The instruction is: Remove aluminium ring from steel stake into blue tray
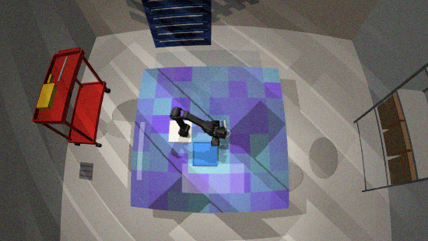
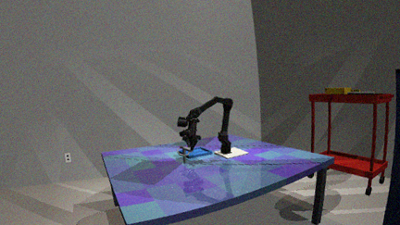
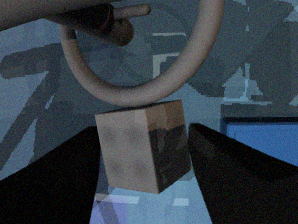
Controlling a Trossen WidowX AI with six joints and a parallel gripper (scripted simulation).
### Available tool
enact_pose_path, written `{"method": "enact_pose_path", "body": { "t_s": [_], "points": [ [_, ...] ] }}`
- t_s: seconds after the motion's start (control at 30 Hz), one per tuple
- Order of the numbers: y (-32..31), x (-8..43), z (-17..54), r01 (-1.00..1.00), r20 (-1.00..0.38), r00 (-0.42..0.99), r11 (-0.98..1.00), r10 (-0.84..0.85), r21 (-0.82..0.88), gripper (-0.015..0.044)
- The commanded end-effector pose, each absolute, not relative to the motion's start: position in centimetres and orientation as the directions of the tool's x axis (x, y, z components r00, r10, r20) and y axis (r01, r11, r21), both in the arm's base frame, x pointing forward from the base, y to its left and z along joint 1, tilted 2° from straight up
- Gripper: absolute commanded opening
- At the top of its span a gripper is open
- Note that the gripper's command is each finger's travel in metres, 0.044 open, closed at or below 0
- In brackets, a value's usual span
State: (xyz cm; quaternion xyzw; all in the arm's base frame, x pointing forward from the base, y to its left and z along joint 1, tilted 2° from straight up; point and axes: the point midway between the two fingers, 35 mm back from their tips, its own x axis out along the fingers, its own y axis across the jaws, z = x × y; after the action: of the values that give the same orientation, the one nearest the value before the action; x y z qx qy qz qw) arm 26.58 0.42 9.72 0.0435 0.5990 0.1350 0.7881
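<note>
Grips the welded tab (image 3: 127,150) in the tool (image 1: 224,134) (image 2: 192,149) (image 3: 144,135), partly open around its width. Carries the ring (image 1: 229,134) (image 3: 135,95) beyond the tab, toward 12 o'clock in the wrist view. Shows part of the stake (image 2: 184,159) within the ring's outline there, toward 11; cannot tell whether still threaded. From above, places the blue tray (image 1: 205,154) (image 2: 196,153) (image 3: 265,140) at about 8 o'clock from the ring, on the patchwork surface (image 1: 258,183) (image 2: 213,180). Outside the tray, ring included.
</note>
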Motion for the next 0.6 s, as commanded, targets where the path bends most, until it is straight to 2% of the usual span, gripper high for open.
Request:
{"method": "enact_pose_path", "body": {
  "t_s": [0.0,0.57],
  "points": [
    [0.25,26.77,10.13,-0.165,-0.928,0.251,0.957,0.276,0.240,0.0000],
    [0.11,26.76,11.09,-0.164,-0.920,0.243,0.948,0.307,0.273,0.0000]
  ]
}}
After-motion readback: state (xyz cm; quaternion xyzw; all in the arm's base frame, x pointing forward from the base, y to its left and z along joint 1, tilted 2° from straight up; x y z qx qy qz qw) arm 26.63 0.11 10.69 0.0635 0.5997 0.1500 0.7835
